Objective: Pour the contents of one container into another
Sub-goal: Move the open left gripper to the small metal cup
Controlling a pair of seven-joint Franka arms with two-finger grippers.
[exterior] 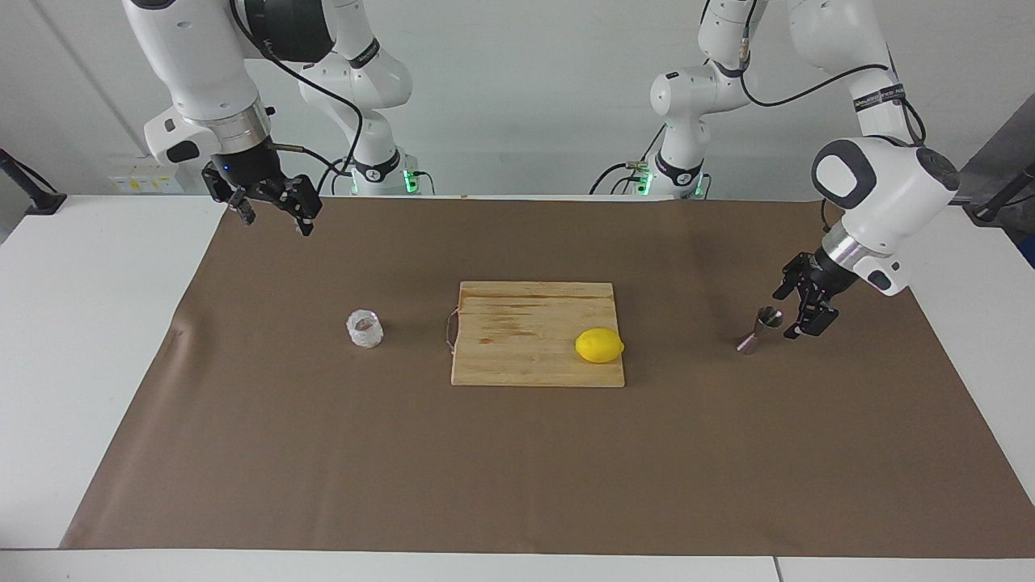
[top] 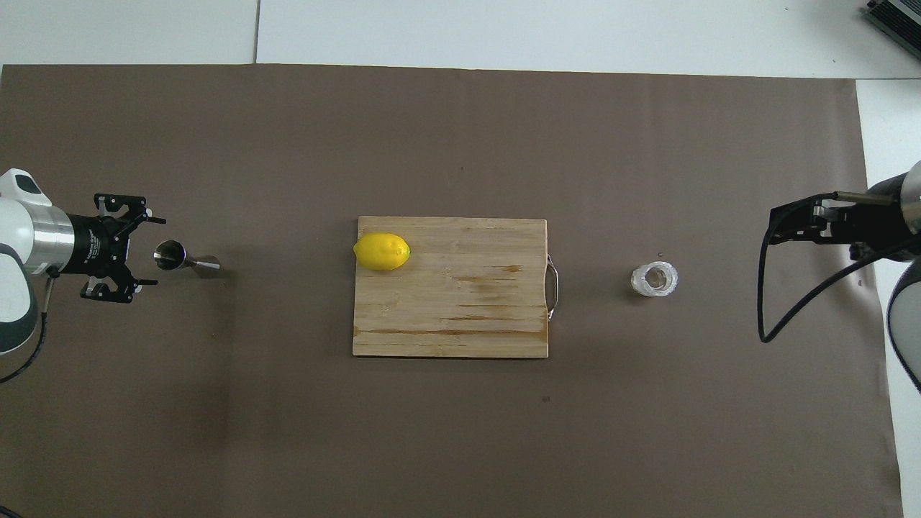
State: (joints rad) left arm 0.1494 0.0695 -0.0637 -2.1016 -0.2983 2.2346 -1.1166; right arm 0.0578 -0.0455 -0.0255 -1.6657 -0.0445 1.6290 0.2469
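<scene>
Jigger (exterior: 760, 329), facing view: it stands on the brown mat (exterior: 517, 477) toward the left arm's end, with the left gripper (exterior: 796, 307) just beside it, jaws spread, holding nothing. I judge the step to be reaching; next, close on its waist. The glass cup (exterior: 365, 328) stands near the cutting board (exterior: 525, 356); the right gripper (exterior: 271, 212) waits, released. Overhead view: the left gripper (top: 147, 250) flanks the jigger's (top: 180, 257) rim.

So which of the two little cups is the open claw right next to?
The steel jigger, hourglass-shaped, at the left arm's end of the table; the left gripper is beside it. The bumpy glass cup stands alone.
</scene>
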